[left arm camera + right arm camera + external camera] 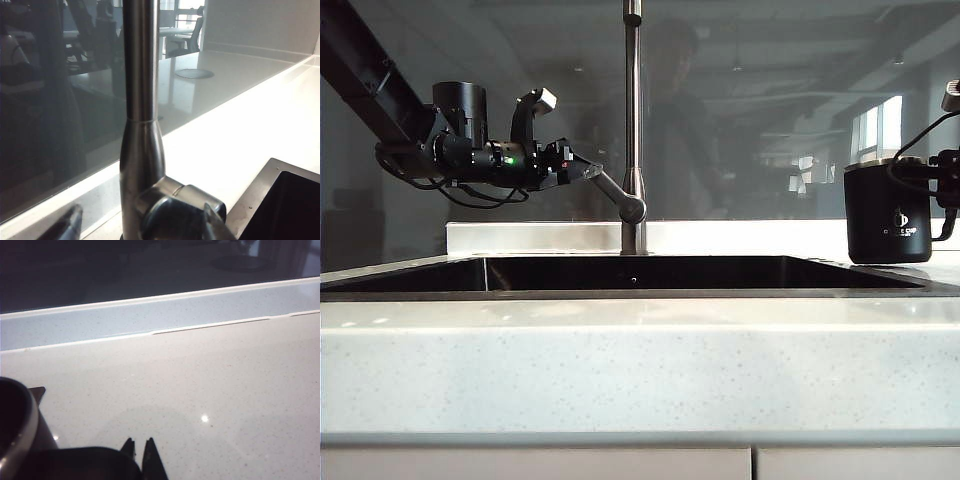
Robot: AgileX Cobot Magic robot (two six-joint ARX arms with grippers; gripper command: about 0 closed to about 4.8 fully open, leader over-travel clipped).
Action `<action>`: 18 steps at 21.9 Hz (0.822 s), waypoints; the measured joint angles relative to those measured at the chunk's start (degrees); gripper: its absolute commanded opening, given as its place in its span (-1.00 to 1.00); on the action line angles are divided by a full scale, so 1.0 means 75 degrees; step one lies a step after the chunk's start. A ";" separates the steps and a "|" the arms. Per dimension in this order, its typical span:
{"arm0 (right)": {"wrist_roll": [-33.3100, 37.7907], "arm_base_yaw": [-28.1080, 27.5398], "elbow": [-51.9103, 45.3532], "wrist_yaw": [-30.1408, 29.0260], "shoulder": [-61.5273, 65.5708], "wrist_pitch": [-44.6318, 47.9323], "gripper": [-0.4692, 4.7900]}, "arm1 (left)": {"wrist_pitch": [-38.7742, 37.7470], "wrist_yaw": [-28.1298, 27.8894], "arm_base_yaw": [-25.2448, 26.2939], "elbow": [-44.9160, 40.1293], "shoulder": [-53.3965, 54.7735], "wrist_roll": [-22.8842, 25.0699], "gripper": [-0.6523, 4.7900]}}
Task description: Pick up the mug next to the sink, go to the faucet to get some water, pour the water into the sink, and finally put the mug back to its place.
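Observation:
The black mug (pixel 888 212) stands on the pale counter right of the sink (pixel 620 293). My right gripper (pixel 948 186) is at the mug's far side by the picture's right edge. In the right wrist view its tips (pixel 139 442) stand almost together past the black handle (pixel 85 463), with the steel rim (pixel 22 432) beside. The faucet (pixel 633 120) rises behind the sink. My left gripper (pixel 588 172) is at its lever handle (pixel 616 198). Up close its jaws (pixel 142 215) stand open either side of the lever's outer end (pixel 180 212).
A dark glass pane (pixel 770 110) backs the counter behind the faucet. A low stone ledge (pixel 150 320) runs along its foot. The sink's corner (pixel 280 200) lies just beside the lever. A round disc shows as a reflection in the glass.

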 measured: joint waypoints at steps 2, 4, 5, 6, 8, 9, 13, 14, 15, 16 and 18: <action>0.0000 0.0000 0.0000 0.0000 0.0000 0.0000 -0.71 | 0.0000 0.0006 0.0000 0.0003 0.0000 0.0000 0.34; 0.0000 -0.0003 0.0000 0.0000 0.0000 0.0000 -0.63 | 0.0000 0.0026 0.0000 0.0003 0.0000 0.0000 0.34; 0.0000 -0.0003 0.0000 0.0000 0.0000 0.0000 -0.58 | 0.0000 0.0029 0.0000 0.0003 0.0000 0.0000 0.34; 0.0003 -0.0003 0.0000 0.0003 0.0000 0.0003 -0.58 | 0.0000 0.0032 0.0000 0.0003 0.0000 0.0000 0.34; 0.0023 -0.0003 0.0003 0.0009 -0.0003 0.0029 -0.58 | 0.0000 0.0032 0.0000 0.0003 0.0000 0.0000 0.34; 0.0023 -0.0003 0.0003 0.0009 -0.0003 0.0023 -0.58 | 0.0000 0.0032 0.0000 0.0003 0.0000 0.0000 0.34; 0.0023 -0.0003 0.0006 0.0009 -0.0009 -0.0085 -0.58 | 0.0000 0.0032 0.0000 0.0006 0.0000 0.0000 0.34; 0.0023 -0.0006 0.0006 0.0009 -0.0009 -0.0152 -0.57 | 0.0000 0.0032 0.0000 0.0006 0.0000 0.0000 0.34; 0.0023 -0.0006 0.0006 0.0009 -0.0009 -0.0213 -0.56 | 0.0000 0.0032 0.0000 0.0006 0.0000 0.0000 0.34; 0.0023 -0.0006 0.0006 0.0006 -0.0009 -0.0259 -0.55 | 0.0000 0.0032 0.0000 0.0006 0.0000 0.0000 0.34; 0.0023 -0.0006 0.0006 0.0006 -0.0026 -0.0385 -0.47 | 0.0000 0.0035 0.0000 0.0006 0.0000 0.0000 0.34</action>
